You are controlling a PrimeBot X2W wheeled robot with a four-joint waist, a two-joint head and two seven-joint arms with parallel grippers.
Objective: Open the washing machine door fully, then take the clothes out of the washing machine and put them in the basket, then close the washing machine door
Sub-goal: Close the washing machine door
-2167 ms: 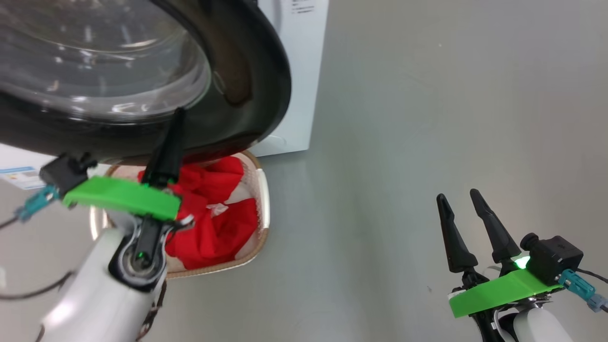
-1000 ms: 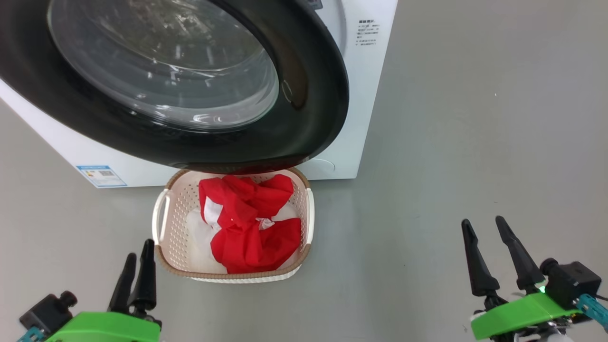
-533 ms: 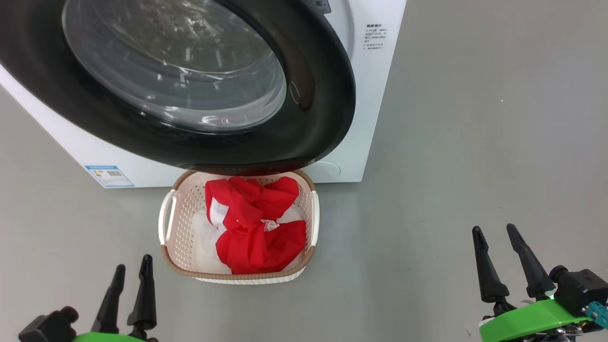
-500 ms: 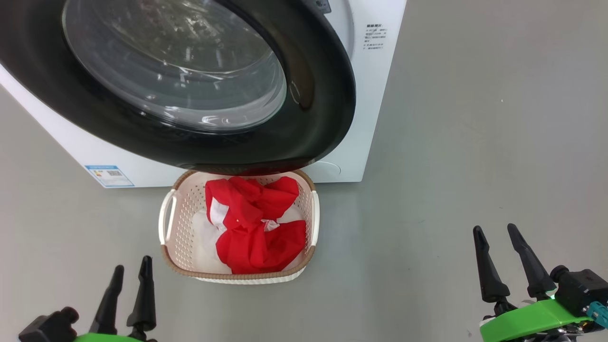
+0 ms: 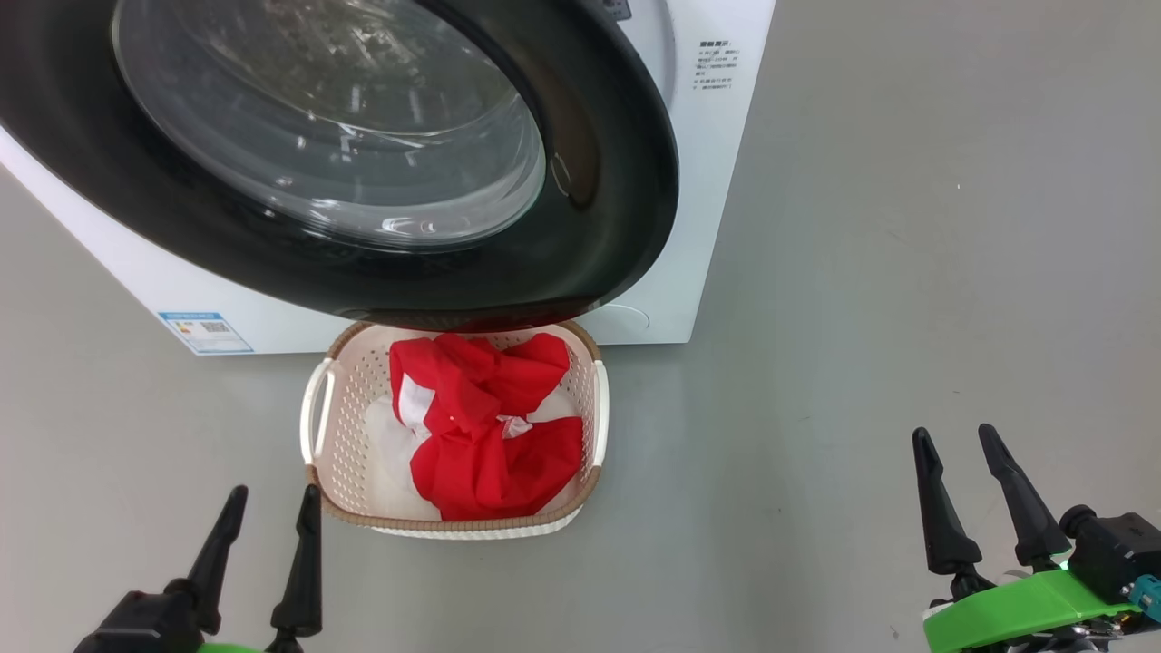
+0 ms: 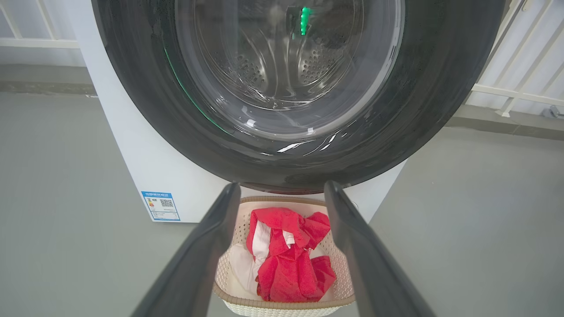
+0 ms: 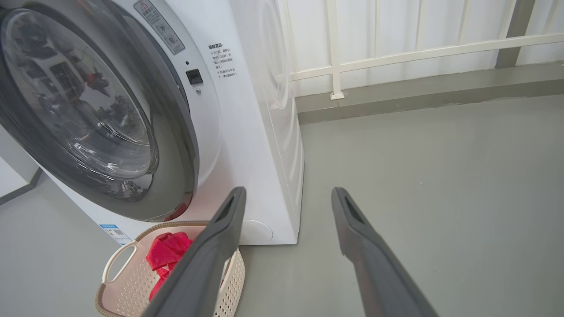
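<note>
Grey floor, clothes piled in the basket beneath the washing machine door, which hangs open, left gripper and right gripper both spread empty, so the task looks finished.

Head view steeply down on basket and washing machine door, wrist views low, sharing both
</note>
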